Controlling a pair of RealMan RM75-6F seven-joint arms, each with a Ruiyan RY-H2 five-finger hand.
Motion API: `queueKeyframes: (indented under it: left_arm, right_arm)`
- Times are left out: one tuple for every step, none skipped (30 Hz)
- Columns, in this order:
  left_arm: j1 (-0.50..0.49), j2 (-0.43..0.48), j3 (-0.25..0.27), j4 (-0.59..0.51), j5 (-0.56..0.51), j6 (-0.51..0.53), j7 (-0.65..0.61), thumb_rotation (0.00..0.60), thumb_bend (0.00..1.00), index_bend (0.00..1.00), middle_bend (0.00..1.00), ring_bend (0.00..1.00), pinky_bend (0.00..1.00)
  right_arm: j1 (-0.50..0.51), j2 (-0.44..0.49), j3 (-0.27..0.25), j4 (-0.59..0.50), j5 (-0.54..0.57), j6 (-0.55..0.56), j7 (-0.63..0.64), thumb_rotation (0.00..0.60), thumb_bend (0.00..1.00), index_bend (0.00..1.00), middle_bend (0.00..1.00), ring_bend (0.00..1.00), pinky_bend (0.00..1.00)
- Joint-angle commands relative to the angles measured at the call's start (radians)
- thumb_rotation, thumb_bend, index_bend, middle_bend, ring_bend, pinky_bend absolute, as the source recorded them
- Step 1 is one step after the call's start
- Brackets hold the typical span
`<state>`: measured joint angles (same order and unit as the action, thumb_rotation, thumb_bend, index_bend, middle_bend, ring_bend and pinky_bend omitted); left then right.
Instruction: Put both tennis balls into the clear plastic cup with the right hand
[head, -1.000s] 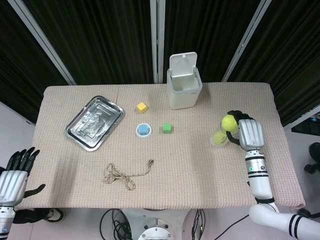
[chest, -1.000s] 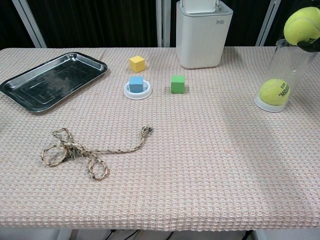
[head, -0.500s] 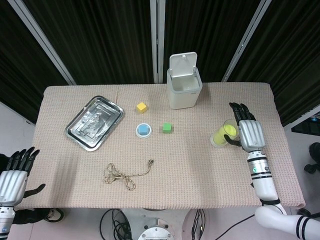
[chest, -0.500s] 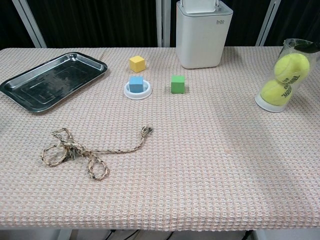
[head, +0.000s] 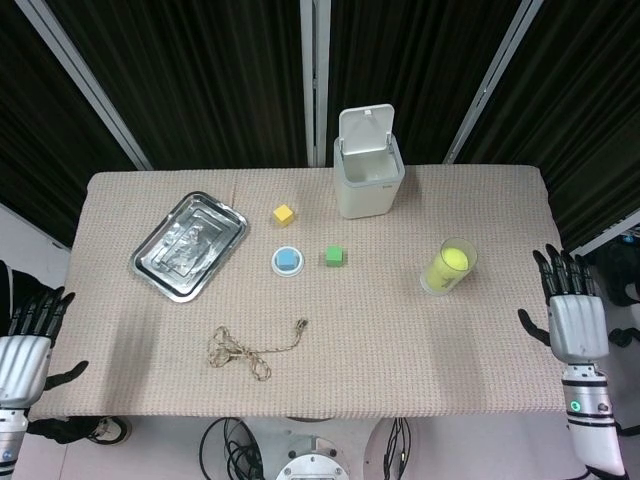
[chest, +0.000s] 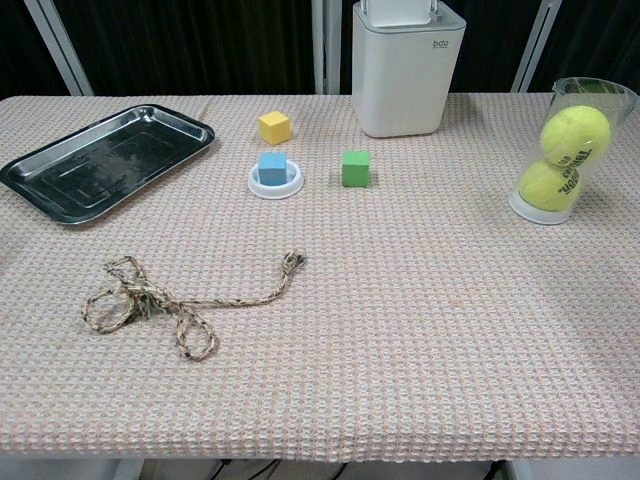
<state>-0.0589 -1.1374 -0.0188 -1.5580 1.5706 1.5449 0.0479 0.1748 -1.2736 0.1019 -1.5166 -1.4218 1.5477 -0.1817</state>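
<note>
The clear plastic cup (chest: 590, 100) stands upright at the table's right side, seen from above in the head view as cup (head: 447, 266). Inside it, one tennis ball (chest: 574, 136) sits on top of the other tennis ball (chest: 548, 186). My right hand (head: 571, 318) is off the table's right edge, well clear of the cup, fingers spread and empty. My left hand (head: 26, 352) hangs beyond the left edge near the front, also spread and holding nothing. Neither hand shows in the chest view.
A white bin (head: 368, 170) with raised lid stands at the back centre. A steel tray (head: 189, 245) lies at the left. A yellow cube (head: 284, 214), a blue block in a white ring (head: 287, 261) and a green cube (head: 335, 256) sit mid-table. A knotted rope (head: 250, 346) lies near the front.
The second ball left my right hand and dropped into the cup onto the first one. My right hand then drew back from the cup to beyond the table's right edge.
</note>
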Motion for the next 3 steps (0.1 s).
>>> queueKeyframes:
  left_arm:
    - [-0.003, 0.001, -0.006, -0.001, -0.004, 0.002, 0.001, 0.6, 0.06, 0.05, 0.0, 0.0, 0.02]
    - [-0.003, 0.001, -0.009, -0.003, -0.008, 0.002, 0.001, 0.6, 0.06, 0.05, 0.0, 0.0, 0.02]
    - [-0.004, 0.003, -0.012, -0.006, -0.013, 0.0, 0.0, 0.6, 0.06, 0.05, 0.0, 0.0, 0.02]
  right_arm:
    - [-0.084, -0.041, -0.067, 0.137, -0.013, 0.039, 0.061, 0.6, 0.18, 0.0, 0.0, 0.0, 0.0]
    - [-0.089, -0.047, -0.07, 0.152, -0.011, 0.034, 0.077, 0.6, 0.18, 0.0, 0.0, 0.0, 0.0]
    - [-0.093, -0.053, -0.072, 0.167, -0.009, 0.027, 0.093, 0.6, 0.18, 0.0, 0.0, 0.0, 0.0]
